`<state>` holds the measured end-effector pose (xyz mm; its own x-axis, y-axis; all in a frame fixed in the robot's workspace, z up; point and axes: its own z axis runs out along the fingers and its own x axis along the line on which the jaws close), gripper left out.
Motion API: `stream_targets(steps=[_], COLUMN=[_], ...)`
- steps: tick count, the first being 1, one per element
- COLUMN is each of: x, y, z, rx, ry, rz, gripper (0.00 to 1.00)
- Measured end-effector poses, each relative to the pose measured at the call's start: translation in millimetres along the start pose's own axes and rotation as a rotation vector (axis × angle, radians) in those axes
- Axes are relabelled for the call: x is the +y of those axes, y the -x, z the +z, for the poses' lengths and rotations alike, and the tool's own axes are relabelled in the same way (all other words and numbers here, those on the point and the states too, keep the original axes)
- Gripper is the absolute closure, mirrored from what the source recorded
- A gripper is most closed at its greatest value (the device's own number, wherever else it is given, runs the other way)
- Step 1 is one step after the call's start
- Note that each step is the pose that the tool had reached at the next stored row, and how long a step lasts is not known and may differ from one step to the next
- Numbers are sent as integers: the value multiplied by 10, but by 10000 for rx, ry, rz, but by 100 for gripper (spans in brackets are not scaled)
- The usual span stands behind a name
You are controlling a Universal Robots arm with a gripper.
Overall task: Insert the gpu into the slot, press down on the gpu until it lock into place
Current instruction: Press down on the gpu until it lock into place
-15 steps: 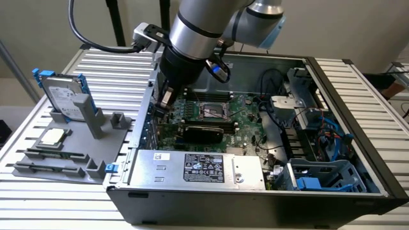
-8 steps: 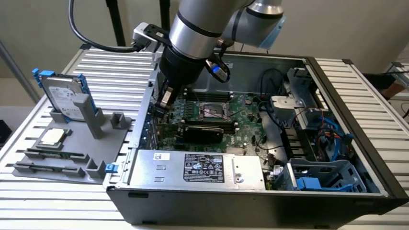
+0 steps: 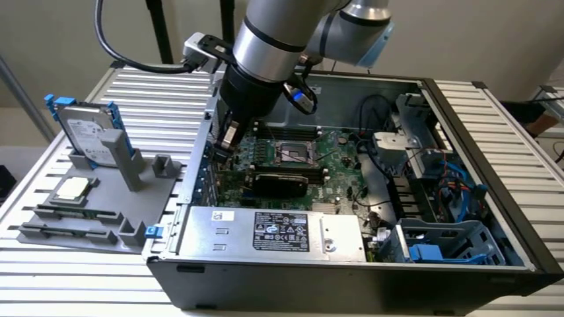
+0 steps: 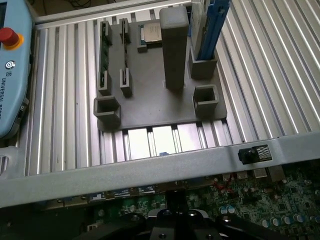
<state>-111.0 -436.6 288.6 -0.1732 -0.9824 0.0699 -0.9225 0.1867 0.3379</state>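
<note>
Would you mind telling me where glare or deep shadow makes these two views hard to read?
Exterior view: the slatted table around the case is washed out. Wrist view: the ribbed metal table glares in bright streaks, and the motherboard lies in dim shadow.

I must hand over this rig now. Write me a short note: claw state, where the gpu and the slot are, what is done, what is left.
Claw: shut, holding nothing, inside the open case over the motherboard's edge, on the exterior view's left.
Gpu: standing on edge on the motherboard, just in front of the processor socket, apparently already in the slot, which it covers.
Done: card placed and released.
Left: whether it has locked cannot be seen; check that, press down if not.
</note>
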Motion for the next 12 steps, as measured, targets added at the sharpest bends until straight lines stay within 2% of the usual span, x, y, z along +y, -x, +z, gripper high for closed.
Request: stream_targets(steps=[4,8,10,12], x=[-9,-53,-67,-85], y=[2,10,12,16], z=[-25,-82,-105,-115], rx=[4,2,-10,-38], ry=[0,-4,-72,-215], rz=[21,23,24,25], gripper=[89,89,89,89])
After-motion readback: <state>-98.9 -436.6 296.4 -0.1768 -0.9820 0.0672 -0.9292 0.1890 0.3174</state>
